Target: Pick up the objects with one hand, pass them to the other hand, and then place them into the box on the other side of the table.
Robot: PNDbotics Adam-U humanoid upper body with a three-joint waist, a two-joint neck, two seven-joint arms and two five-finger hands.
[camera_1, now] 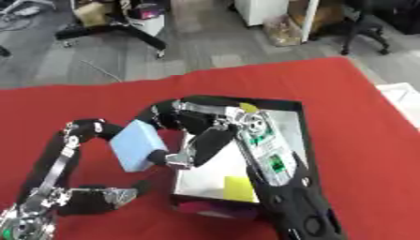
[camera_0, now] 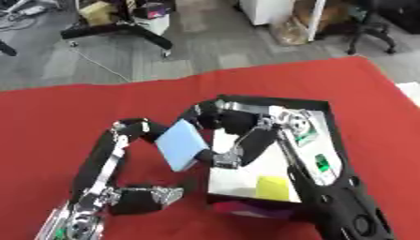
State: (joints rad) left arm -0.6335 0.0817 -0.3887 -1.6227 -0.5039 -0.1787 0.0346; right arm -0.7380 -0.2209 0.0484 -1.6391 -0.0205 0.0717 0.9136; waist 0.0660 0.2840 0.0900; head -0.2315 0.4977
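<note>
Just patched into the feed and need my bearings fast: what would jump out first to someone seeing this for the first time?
The eye goes to the light blue block at the middle, held between the left hand and the right hand, both with fingers on it. Right beside it on the red tablecloth sits the black box, with a yellow item and something magenta at its near end.

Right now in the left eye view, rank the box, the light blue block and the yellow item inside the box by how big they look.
1. Box, largest.
2. Light blue block, held between both hands.
3. Yellow item, smallest, lying in the box.
</note>
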